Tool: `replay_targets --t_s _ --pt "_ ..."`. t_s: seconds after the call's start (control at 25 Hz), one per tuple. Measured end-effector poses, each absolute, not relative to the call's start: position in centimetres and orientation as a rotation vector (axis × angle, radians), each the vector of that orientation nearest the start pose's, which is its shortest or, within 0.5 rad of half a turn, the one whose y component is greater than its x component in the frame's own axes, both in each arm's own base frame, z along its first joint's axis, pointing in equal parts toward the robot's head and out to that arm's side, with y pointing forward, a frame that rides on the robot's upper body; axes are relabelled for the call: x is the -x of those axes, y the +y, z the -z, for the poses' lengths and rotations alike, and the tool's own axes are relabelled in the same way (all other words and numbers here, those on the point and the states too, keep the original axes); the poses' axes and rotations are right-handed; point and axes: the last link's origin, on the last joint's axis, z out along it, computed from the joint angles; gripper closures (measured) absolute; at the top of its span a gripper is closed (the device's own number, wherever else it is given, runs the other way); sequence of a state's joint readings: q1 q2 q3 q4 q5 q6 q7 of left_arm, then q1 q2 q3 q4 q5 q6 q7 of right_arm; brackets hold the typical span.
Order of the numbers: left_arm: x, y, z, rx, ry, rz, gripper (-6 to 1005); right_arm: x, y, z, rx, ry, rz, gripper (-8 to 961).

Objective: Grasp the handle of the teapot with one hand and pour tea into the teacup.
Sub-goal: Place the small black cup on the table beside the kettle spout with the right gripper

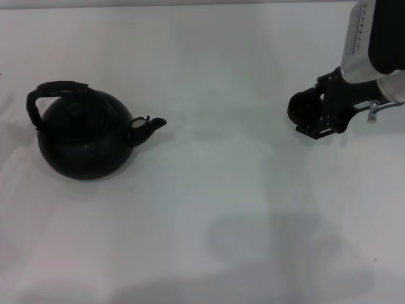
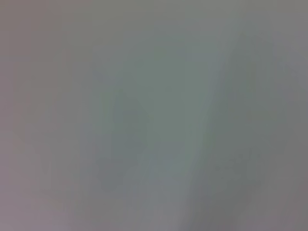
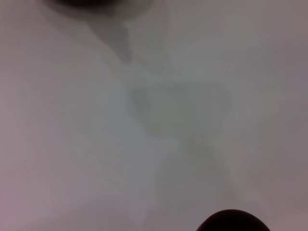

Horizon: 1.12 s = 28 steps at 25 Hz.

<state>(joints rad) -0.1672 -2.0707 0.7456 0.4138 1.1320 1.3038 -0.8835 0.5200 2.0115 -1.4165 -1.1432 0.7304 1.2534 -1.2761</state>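
Observation:
The matte black teapot [image 1: 82, 136] stands on the white table [image 1: 221, 209] at the left of the head view. Its spout [image 1: 150, 125] points right and its arched handle [image 1: 47, 95] loops over the top. At the right, my right gripper [image 1: 313, 117] hangs from the upper right corner with the small dark teacup [image 1: 299, 107] at its tip, shut on it. In the right wrist view the teacup [image 3: 233, 222] shows as a dark curve at one edge and the teapot [image 3: 91, 3] as a dark shape at the opposite edge. My left gripper is out of view.
Bare white table [image 1: 221, 76] lies between the teapot and my right gripper. The left wrist view holds only plain table surface [image 2: 154, 115] with faint shadows.

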Motion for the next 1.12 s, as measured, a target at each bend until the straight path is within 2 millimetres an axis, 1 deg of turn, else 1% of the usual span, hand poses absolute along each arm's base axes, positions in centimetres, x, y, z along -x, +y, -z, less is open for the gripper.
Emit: replay_targets --t_s 0.16,0.28,0.72,0.92,1.12 --pt "37.8 26.4 -4.5 1.761 -0.732 0.85 301 -22.1 36.4 0.8 2.802 0.193 0.398 224" --pt "37.8 26.4 -4.5 1.761 -0.731 0.85 302 -21.1 36.2 1.3 2.841 0.167 0.371 224" --pt "37.5 26.9 -4.6 1.766 -0.72 0.856 305 -17.4 35.2 4.4 2.942 0.022 0.312 223" --pt "37.3 27.1 -4.6 1.769 -0.716 0.86 305 -16.3 35.3 6.0 2.947 -0.026 0.291 223" --pt "37.2 27.3 -4.5 1.772 -0.715 0.863 305 -15.7 35.1 7.7 2.957 -0.059 0.311 222"
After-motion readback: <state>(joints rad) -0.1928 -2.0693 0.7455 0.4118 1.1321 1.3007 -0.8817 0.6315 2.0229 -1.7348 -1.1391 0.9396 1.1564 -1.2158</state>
